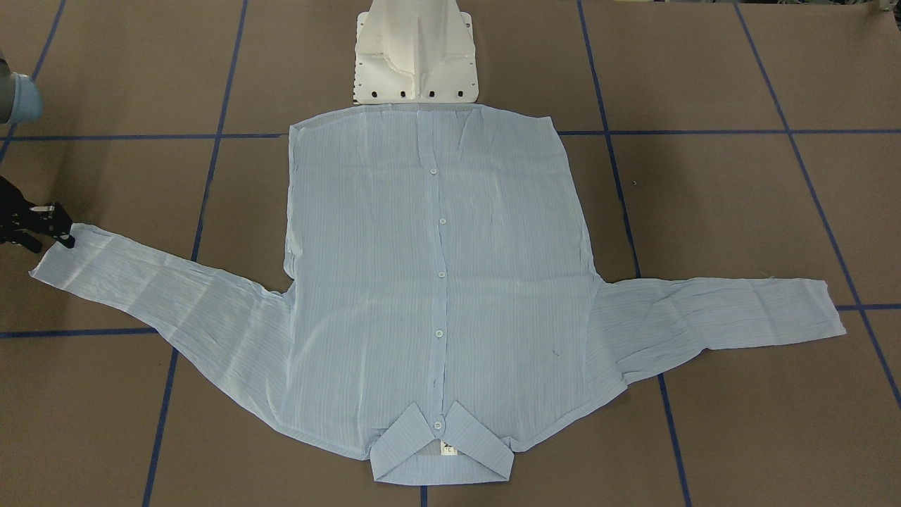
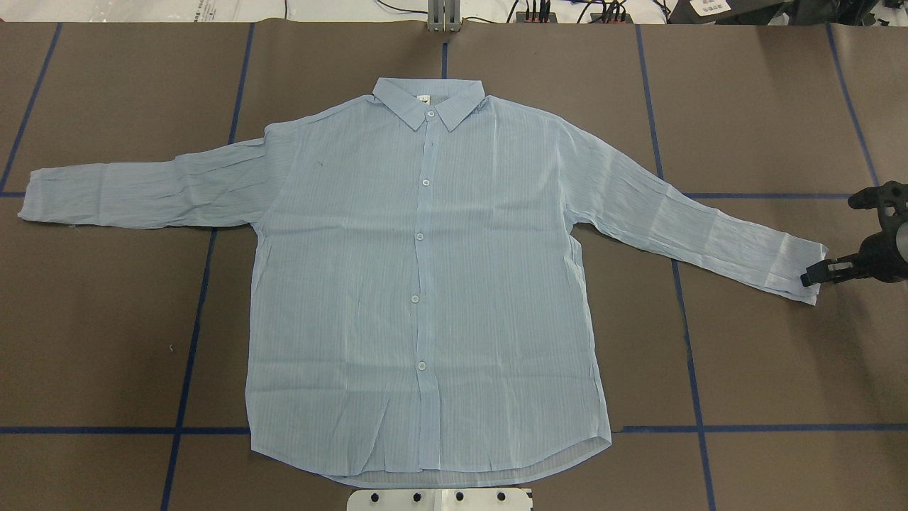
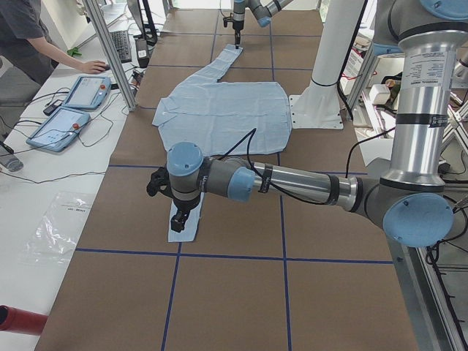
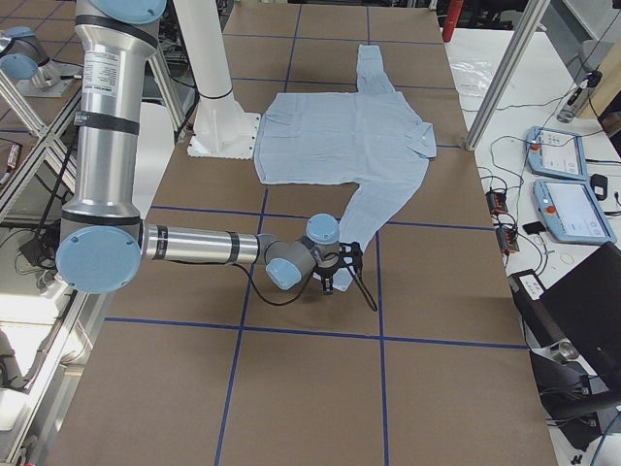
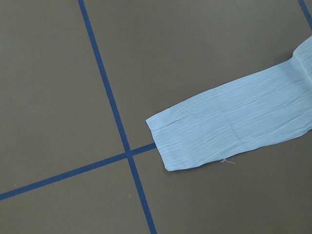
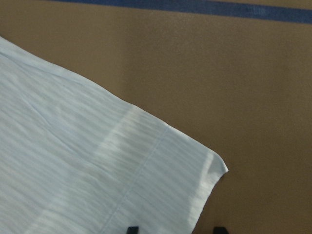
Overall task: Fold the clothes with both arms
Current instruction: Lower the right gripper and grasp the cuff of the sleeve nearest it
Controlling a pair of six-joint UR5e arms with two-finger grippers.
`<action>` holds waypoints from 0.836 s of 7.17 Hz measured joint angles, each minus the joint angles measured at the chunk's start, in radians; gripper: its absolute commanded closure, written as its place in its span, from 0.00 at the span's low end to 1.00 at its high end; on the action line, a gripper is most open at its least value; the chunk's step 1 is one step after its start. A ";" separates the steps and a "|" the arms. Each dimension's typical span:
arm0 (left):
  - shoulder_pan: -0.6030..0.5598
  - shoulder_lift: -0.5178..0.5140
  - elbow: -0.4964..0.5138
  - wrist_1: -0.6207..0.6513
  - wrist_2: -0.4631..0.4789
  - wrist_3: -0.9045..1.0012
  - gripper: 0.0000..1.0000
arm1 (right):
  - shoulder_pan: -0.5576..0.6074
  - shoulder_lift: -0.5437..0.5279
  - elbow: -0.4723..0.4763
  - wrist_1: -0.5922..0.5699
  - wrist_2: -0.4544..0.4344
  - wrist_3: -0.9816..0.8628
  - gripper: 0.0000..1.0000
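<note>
The shirt (image 2: 425,284) lies flat, buttoned and front up in the middle of the bench (image 2: 106,341). Its collar (image 2: 429,103) points toward the operators' edge, and its hem is just beside the white pedestal (image 1: 415,63) at the robot's edge. Each sleeve reaches toward one end of the bench, the right one slanting back toward the robot's edge.

The overhead view shows only the right arm (image 2: 883,255), at the right cuff (image 2: 794,266). The right wrist view adds the detail: the right jaws stand well open, one tip over the cuff and the other above bare bench, so the cuff's end edge runs between them.

Only the view from the bench's left end shows the left arm (image 3: 292,183). It stretches high across the bench, with the left jaws pointing down over the left cuff (image 3: 183,232). From there I cannot tell whether they are wide or narrow. The left wrist view looks down on that cuff lying flat, the middle of its end edge on a blue tape line (image 5: 129,155).
</note>
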 measured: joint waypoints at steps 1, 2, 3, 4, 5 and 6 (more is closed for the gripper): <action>0.000 -0.001 0.000 0.000 0.000 0.000 0.00 | -0.002 0.000 0.001 -0.002 0.000 0.000 1.00; 0.000 -0.002 -0.001 0.000 0.000 0.000 0.00 | -0.003 -0.001 0.004 -0.005 0.000 0.000 1.00; 0.000 -0.003 -0.001 0.000 0.000 0.000 0.00 | -0.005 0.002 0.007 -0.006 0.001 0.000 1.00; 0.000 -0.004 0.000 0.000 0.000 -0.001 0.00 | -0.008 0.007 0.011 -0.006 0.002 0.000 1.00; 0.000 -0.005 0.000 0.000 0.000 -0.002 0.00 | -0.008 0.009 0.016 -0.006 0.005 0.000 1.00; 0.000 -0.006 0.000 0.000 0.000 -0.002 0.00 | -0.004 0.007 0.023 -0.006 0.009 0.000 1.00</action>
